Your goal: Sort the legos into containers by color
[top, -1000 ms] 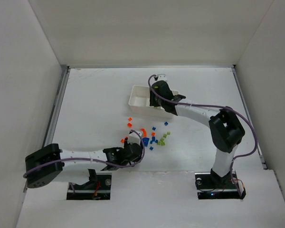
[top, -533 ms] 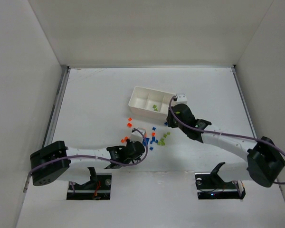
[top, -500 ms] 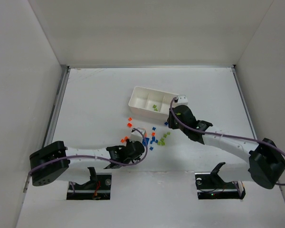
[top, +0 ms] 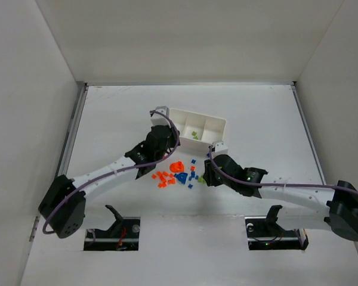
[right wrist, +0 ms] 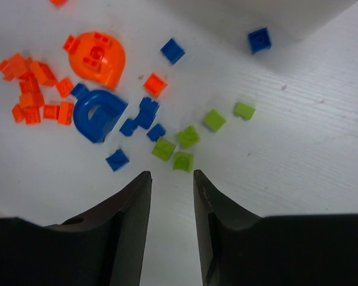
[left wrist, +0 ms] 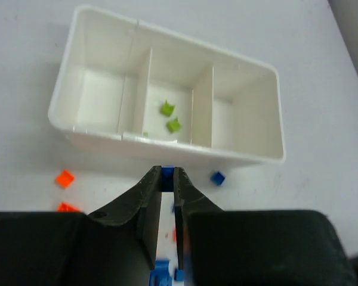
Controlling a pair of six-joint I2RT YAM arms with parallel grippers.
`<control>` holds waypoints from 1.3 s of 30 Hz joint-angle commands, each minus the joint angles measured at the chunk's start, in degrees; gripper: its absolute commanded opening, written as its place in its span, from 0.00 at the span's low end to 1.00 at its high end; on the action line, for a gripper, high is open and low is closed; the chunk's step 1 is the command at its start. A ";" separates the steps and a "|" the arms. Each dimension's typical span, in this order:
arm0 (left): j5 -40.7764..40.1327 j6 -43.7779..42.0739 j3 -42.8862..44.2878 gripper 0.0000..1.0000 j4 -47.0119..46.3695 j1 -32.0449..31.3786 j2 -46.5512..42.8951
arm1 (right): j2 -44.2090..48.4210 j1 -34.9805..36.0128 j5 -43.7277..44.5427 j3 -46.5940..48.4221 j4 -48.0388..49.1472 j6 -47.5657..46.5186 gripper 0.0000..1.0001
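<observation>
Legos (right wrist: 98,56) could get mixed: my left claw (left wrist: 168,176) pinches a blue brick (left wrist: 168,171) facing the middle compartment (left wrist: 173,89) of the tray (left wrist: 227,156), where green bricks (left wrist: 173,125) lie. My right claw (right wrist: 172,179) hangs spread, empty.

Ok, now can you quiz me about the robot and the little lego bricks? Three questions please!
1. True or false: the left gripper is pinching a blue brick.
2. Which compartment of the tray holds green bricks? A) one end B) the middle C) the other end
3. What colour is the big domed piece lying among the loose bricks?
Key: 1 true; 2 B; 3 orange.
</observation>
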State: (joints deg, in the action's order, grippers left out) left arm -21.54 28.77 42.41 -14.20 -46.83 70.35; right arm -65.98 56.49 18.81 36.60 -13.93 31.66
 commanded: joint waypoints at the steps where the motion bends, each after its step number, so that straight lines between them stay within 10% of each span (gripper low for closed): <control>1: 4.39 -0.65 7.75 0.10 -5.66 6.60 9.60 | -0.82 2.35 -1.40 -0.65 -1.88 2.44 0.44; 15: 6.16 -0.30 19.20 0.31 -5.49 12.07 25.98 | -12.85 1.74 -4.65 3.21 -1.27 1.48 0.46; 39: -0.25 5.85 -18.06 0.31 -0.39 -12.53 -8.21 | -16.73 -4.41 -5.98 4.45 3.65 -0.72 0.17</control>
State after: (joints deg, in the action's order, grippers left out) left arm -19.64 32.88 25.71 -14.35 -56.73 62.96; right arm -83.02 53.21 13.19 39.62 -13.39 31.48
